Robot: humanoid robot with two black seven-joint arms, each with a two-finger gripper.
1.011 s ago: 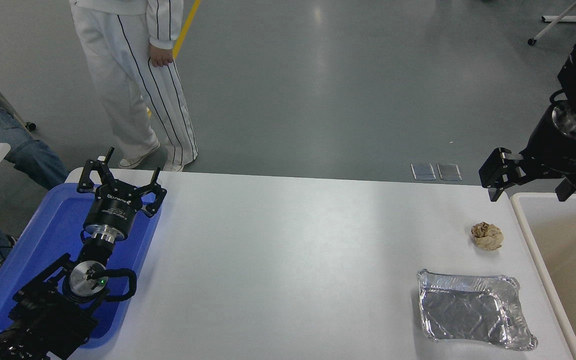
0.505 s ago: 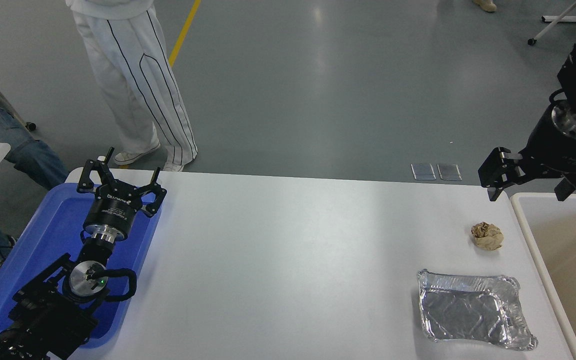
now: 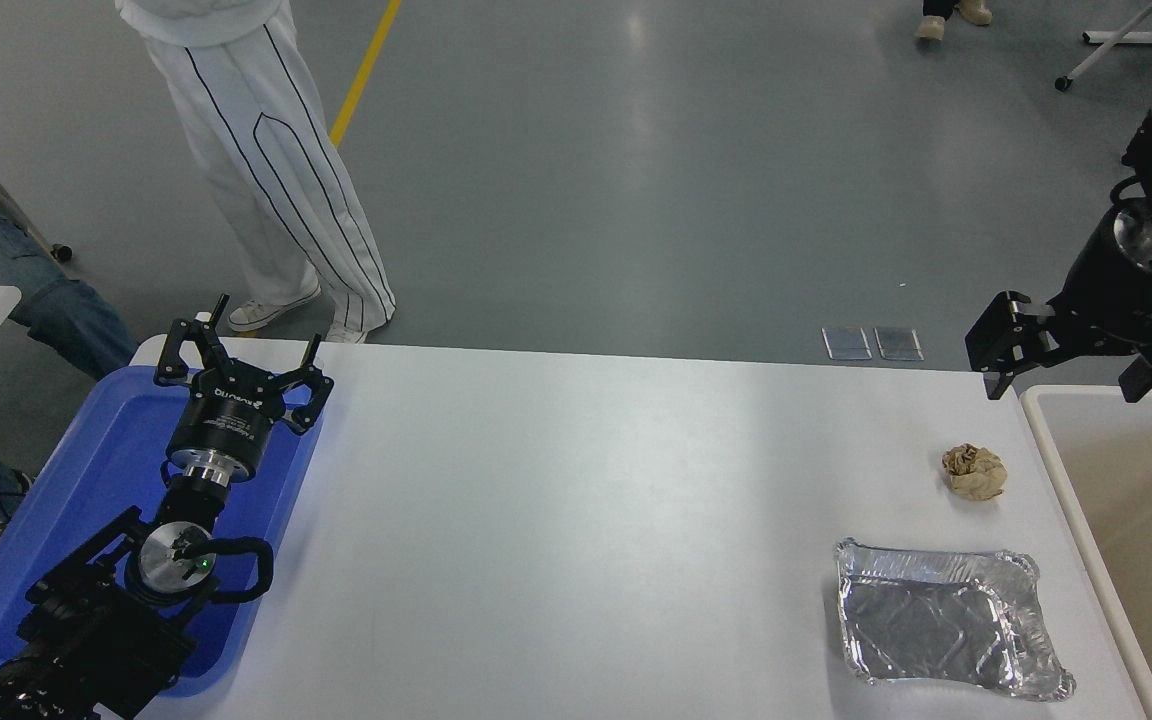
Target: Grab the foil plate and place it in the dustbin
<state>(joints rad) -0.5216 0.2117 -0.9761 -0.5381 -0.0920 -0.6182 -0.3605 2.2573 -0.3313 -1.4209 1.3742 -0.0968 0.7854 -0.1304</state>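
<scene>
Foil was the chief risk: the foil plate (image 3: pixel 951 620) lay flat on the tabletop (image 3: pixel 576 520) near its front right corner, thin and already crinkled, so a pinch on its rolled rim would probably bend it or let it slip. It sat just beside the dustbin (image 3: pixel 1046 430), whose thick rim could catch the plate's edge on the way over. A crumpled paper ball (image 3: pixel 974 471) lay between the plate and the right gripper (image 3: pixel 1071 385), and a low approach might knock it. That gripper hovered above the far right corner, well apart from the plate, its jaws spread and holding nothing. The left gripper (image 3: pixel 241 375) was parked over the blue tray (image 3: pixel 96 470), jaws likewise released. No rubbish showed in the visible part of the dustbin or the tray.
</scene>
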